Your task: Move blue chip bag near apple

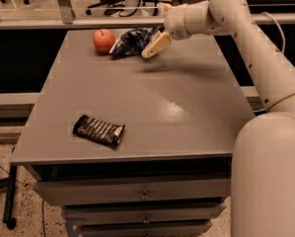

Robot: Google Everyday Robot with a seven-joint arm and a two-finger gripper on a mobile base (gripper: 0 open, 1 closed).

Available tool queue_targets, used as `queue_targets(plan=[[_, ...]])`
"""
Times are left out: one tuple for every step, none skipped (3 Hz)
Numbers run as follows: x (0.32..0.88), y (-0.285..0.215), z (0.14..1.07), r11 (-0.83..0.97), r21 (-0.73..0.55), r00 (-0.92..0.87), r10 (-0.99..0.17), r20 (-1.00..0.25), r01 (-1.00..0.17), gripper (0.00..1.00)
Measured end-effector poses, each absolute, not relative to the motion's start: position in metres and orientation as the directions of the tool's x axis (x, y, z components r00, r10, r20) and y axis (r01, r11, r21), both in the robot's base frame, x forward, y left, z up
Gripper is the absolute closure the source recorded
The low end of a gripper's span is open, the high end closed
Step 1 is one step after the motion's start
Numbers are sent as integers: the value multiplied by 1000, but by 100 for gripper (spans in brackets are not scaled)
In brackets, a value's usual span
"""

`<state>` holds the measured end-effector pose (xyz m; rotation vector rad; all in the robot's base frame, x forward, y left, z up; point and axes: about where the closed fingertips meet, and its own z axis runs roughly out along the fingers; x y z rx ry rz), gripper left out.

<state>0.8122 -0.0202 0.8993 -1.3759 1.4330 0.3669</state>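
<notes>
The blue chip bag [131, 41] lies crinkled on the far part of the grey table [186, 112], just right of the red-orange apple [103, 40] and almost touching it. My gripper [150, 49] hangs at the bag's right end, slightly above the table, open and holding nothing. The cream fingers [156, 42] point down and to the left toward the bag. The white arm reaches in from the right.
A flat black-and-white wrapped bar [98, 131] lies near the table's front left. Drawers [144, 194] sit under the tabletop. A rail [63, 4] and office chairs stand behind the far edge. The robot's white body [270, 181] fills the right foreground.
</notes>
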Motion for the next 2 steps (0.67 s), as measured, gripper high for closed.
queue_targets(plan=[[805,-87,912,416,-370,134,-496,-858,-831,0],[787,-181,930,570,-334,44,-461,-886,-751,0]])
